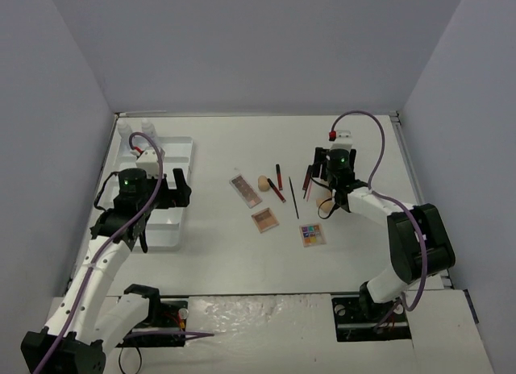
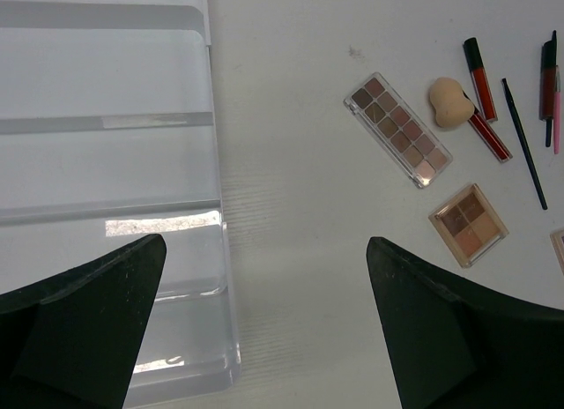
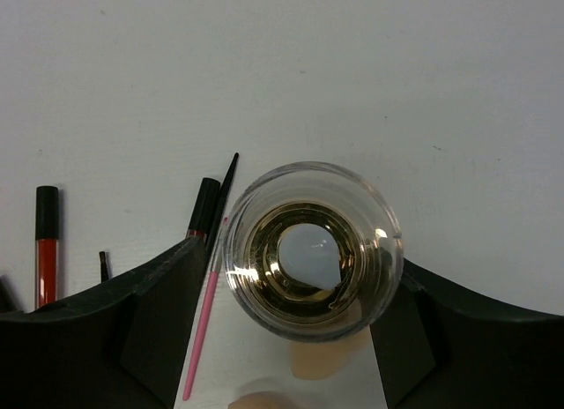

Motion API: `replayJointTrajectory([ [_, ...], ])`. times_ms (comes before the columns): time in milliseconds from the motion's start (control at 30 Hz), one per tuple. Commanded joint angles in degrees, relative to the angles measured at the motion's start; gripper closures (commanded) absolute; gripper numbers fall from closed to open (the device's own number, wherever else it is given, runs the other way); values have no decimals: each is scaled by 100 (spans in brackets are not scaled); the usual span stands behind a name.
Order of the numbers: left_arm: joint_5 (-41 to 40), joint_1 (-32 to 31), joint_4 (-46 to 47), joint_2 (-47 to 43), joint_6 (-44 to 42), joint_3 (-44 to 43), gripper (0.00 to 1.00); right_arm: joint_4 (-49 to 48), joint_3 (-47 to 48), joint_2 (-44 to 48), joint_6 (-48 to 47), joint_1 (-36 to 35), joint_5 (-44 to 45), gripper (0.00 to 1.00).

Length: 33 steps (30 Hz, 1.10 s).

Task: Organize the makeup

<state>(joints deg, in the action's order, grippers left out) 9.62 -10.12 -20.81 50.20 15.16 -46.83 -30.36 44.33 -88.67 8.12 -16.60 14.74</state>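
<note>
1. Nearest the arm bases lies a small multicoloured palette point(image 1: 313, 234). It is flat on the table point(image 1: 242, 269), toward the right arm's side.
2. Just beyond it and to the left lies a square brown-toned palette point(image 2: 469, 224), set apart from everything else.
3. The left arm reaches forward from its base, forearm slanting up the left side and wrist turned toward the table's middle. The left gripper point(image 2: 266, 241) hangs above the right-hand rim of the white tray point(image 2: 106, 171). Its fingers are spread wide with nothing between them. All the loose makeup lies well to its right.
4. The right arm is folded: its upper link rises from the base and the forearm runs back to the left, with the wrist pointing down. The right gripper point(image 3: 304, 259) has an amber bottle point(image 3: 310, 250) between its fingers. The bottle is seen end-on, and the jaws are still closing around it.
5. A peach sponge point(image 3: 324, 360) lies on the table on the near side of that bottle.
6. Just left of the amber bottle lie a pink stick point(image 3: 204, 325), a black-capped pencil point(image 3: 204, 206) and a thin dark brush tip.
7. In the middle, a long neutral palette point(image 2: 398, 129) lies on a diagonal. Another peach sponge point(image 2: 450, 103) sits just beside its far right end.
8. Right of that sponge lie a red lip tube point(image 2: 480, 67), a red pencil point(image 2: 489, 136) and a thin black brush point(image 2: 524, 145), close together.
9. Farthest off, two clear bottles point(image 1: 147, 130) stand at the tray's far end.
</note>
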Motion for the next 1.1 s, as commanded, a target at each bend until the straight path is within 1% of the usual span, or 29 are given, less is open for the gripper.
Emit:
replayJointTrajectory([
  [0,79,-43,279,4,-73,-72,3,-594,285,-109,-163,-27,-10,38],
  [200,56,-43,257,6,-68,-53,3,-749,266,-233,-179,-19,21,50],
  [300,42,-43,229,-15,-110,-25,3,-812,251,-254,-233,-19,35,61],
  [533,23,-43,289,-135,-153,140,3,-858,253,-201,-434,-19,-38,96],
  [600,30,-43,311,-186,-146,184,3,-850,304,-113,-449,-34,-192,99],
  [767,-30,-43,358,-282,-145,236,3,-736,634,138,-521,-260,-786,100],
  [800,-34,-43,351,-285,-145,231,3,-719,739,139,-530,-349,-839,100],
  [867,-69,-43,262,-317,-141,174,3,-557,1098,116,-613,-625,-1377,100],
  [1067,-219,-43,3,-447,-44,-16,3,-434,1836,-255,-651,-1302,-2296,100],
])
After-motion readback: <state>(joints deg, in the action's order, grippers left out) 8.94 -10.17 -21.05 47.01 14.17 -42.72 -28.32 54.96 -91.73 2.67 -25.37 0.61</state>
